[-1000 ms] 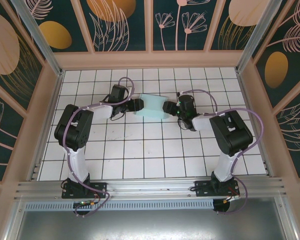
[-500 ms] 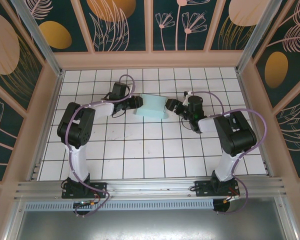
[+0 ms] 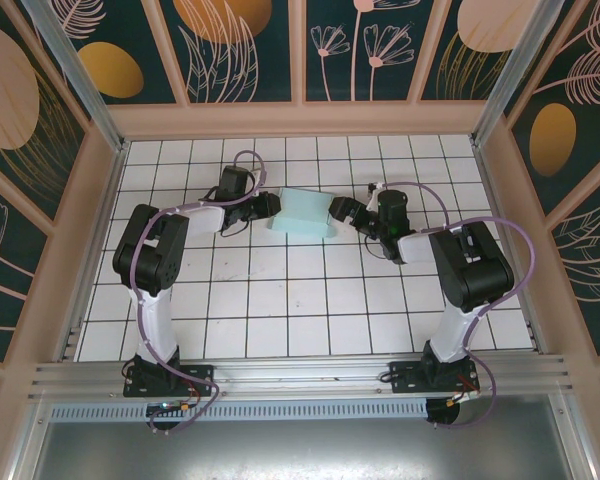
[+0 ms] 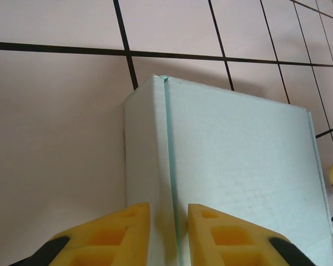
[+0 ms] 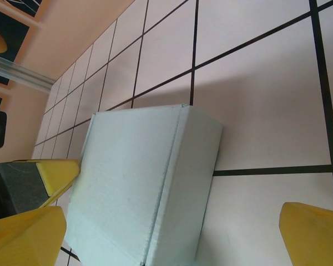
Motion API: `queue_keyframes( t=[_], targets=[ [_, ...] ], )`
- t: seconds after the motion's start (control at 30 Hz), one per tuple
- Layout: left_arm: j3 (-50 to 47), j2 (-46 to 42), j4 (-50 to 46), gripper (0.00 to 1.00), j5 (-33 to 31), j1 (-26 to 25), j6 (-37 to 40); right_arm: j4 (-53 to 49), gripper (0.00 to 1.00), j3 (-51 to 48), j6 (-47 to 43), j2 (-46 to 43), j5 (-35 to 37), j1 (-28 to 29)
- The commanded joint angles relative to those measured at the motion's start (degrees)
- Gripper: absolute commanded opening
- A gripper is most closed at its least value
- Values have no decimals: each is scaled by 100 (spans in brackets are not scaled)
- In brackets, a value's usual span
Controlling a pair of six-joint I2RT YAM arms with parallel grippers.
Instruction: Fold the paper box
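The box (image 3: 302, 212) lies closed and flat on the table (image 3: 280, 310) between the two sets of fingers, one short end toward each arm. The left gripper (image 3: 270, 206) meets the box's end from one side and the right gripper (image 3: 337, 209) sits just at the opposite end. In the left wrist view the left gripper (image 4: 169, 235) has its yellow fingers (image 4: 114, 233) set narrow, with only a thin gap between them. The box (image 4: 238, 166) stretches away straight ahead of the tips, and a crease (image 4: 169, 166) along its top runs right into that gap. One finger lies over the narrow strip beside the crease and the other over the broad panel; whether the pads actually pinch the card I cannot tell. In the right wrist view the right gripper (image 5: 172, 221) is spread wide, its fingers (image 5: 28, 235) far apart at the two lower corners. The box (image 5: 139, 183) lies in the span between them, close to one finger and well apart from the other, with bare tile in front of that second tip. Beyond the box's far end a yellow tip of the left gripper (image 5: 55, 172) shows against the card
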Motion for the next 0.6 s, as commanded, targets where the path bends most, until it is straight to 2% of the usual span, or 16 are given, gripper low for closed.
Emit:
queue_keyframes(
  t=[0.0,0.37,0.57],
  targets=[
    [-190,53,190,22,200,85,-151,-99,99,185,-97,102,-130,-16],
    [-583,194,1076,16,1202,374,-703,-461,96,518,73,294,-177,84],
    [-735,351,1421,14,1493,460,-886,-601,94,721,108,392,-202,170]
  ],
)
